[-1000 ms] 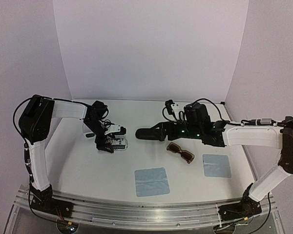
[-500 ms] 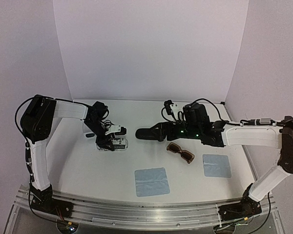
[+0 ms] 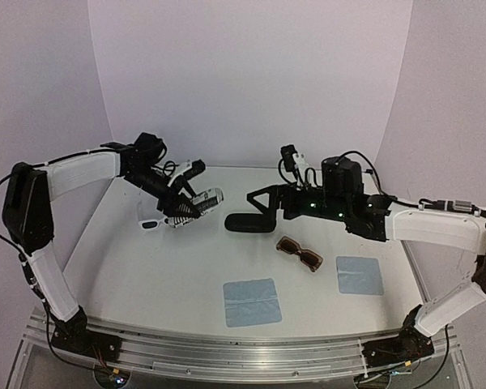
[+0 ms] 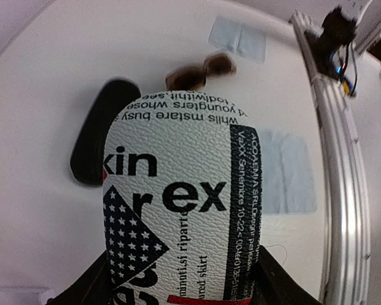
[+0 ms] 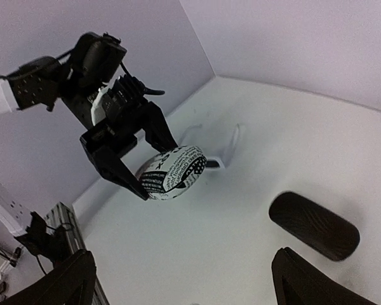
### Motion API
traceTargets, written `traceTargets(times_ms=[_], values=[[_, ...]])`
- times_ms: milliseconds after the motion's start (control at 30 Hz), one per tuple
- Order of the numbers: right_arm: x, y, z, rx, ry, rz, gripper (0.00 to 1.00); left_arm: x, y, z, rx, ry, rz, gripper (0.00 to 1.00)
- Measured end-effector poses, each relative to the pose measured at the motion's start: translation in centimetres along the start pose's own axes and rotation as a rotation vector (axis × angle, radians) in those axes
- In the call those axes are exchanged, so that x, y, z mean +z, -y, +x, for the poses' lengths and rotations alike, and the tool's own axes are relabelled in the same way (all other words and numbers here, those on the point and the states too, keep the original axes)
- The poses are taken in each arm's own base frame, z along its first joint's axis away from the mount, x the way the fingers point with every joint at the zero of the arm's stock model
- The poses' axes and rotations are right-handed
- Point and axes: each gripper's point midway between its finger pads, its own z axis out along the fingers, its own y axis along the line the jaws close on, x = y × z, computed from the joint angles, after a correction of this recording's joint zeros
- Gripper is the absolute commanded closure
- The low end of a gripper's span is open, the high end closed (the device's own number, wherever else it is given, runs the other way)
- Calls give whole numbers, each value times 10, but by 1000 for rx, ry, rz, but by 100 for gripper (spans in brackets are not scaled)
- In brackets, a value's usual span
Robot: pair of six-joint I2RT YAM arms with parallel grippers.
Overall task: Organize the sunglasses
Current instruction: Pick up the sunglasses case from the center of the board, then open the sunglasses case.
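Overhead view: bright, soft, even light w/ a lilac cast on walls (image 3: 251,81) and tabletop (image 3: 146,275). Shadows are faint, only a thin dark rim under the black case (image 3: 241,223). No glare.

Left wrist view: printed case (image 4: 178,210) is sharp close up and bulged by the wide lens. Brown sunglasses (image 4: 200,71) behind it are smeared and the black case is soft. Rail (image 4: 343,190) bends at the right edge.

Right wrist view: bg soft and blurred. Right tool (image 5: 183,254) shows its fingers (image 5: 57,286) as dark, unfocused silhouettes at the bottom.
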Motion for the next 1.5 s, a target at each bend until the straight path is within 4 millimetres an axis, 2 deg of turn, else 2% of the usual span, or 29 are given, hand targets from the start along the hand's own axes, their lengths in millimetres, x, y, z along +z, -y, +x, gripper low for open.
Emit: traceTargets(times_ms=[100,200,267,367,467,600,800,1033,1167,1300,1433,1500], values=[[-18,-30,-41,-37,133,-102,2,-38,29,-58,14,171,20,100],[-23,-64,-72,-91,222,-208,2,-77,63,-107,56,328,55,100],[-23,-90,-85,-130,258,-287,2,-97,85,-130,89,414,86,100],[-17,-119,-95,-184,292,-373,2,-112,113,-145,110,485,141,100],[-12,-139,-95,-233,306,-430,3,-116,132,-154,132,517,193,100],[-6,-156,-96,-289,320,-485,4,-116,146,-163,147,538,244,100],[-1,-163,-92,-313,315,-530,12,-117,151,-168,152,552,263,100],[7,-164,-88,-311,309,-546,12,-115,153,-169,166,554,265,100],[10,-164,-87,-308,307,-551,22,-114,155,-169,181,552,262,100],[9,-167,-90,-310,316,-567,26,-113,154,-169,183,552,254,100],[8,-169,-91,-315,321,-576,36,-112,153,-170,185,552,247,100],[7,-170,-91,-318,321,-582,46,-112,152,-170,183,552,242,100]])
